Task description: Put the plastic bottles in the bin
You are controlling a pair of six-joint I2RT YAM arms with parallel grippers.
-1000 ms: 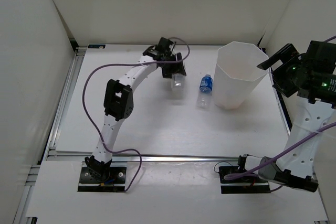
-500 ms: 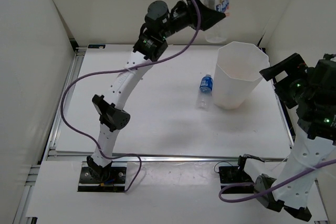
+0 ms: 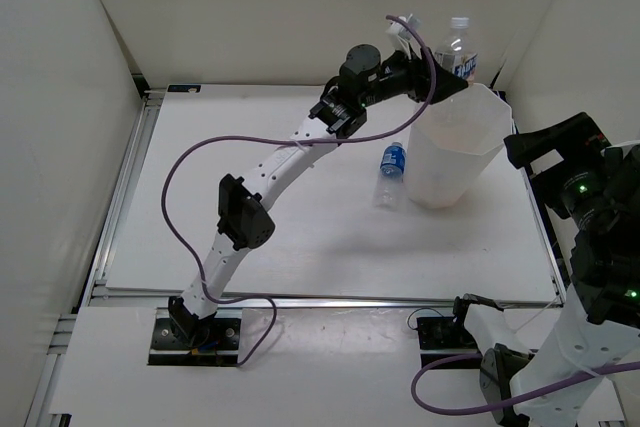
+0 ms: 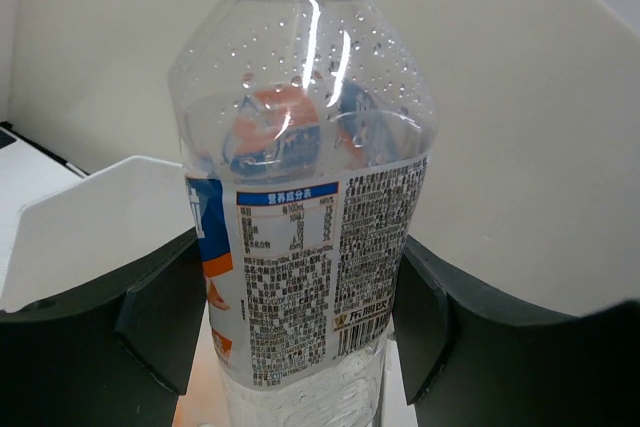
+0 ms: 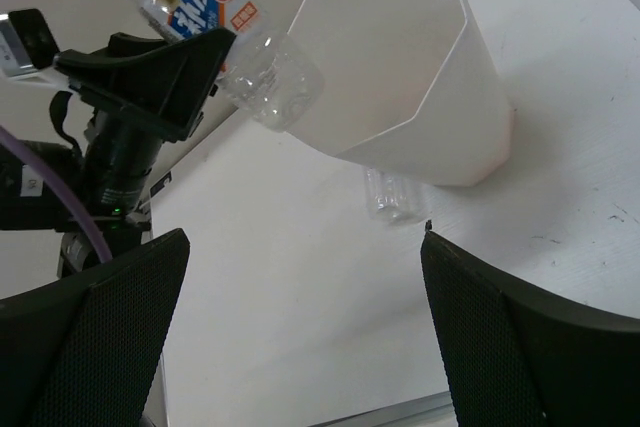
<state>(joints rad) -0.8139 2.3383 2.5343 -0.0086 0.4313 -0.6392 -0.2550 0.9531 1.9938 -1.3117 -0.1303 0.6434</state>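
Note:
My left gripper (image 3: 443, 74) is shut on a clear plastic bottle (image 3: 461, 47) with a white, blue and orange label. It holds the bottle in the air at the far rim of the bin (image 3: 452, 152), a tall white translucent bucket at the right back of the table. The left wrist view shows the bottle (image 4: 305, 207) squeezed between both black fingers (image 4: 160, 322). A blue-labelled bottle (image 3: 392, 163) lies on the table just left of the bin. My right gripper (image 3: 560, 159) is open and empty, raised to the right of the bin. The other bottles are out of view.
The right wrist view shows the bin (image 5: 400, 67), the held bottle (image 5: 215, 22) by its rim, and the lying bottle (image 5: 393, 197) half hidden behind the bin's base. White walls enclose the table (image 3: 300, 237) on three sides. A purple cable (image 3: 200, 157) loops from the left arm.
My left arm has lifted the bottle off the table and swung it right, from above the back middle to the bin's rim. My right arm has risen and shifted right.

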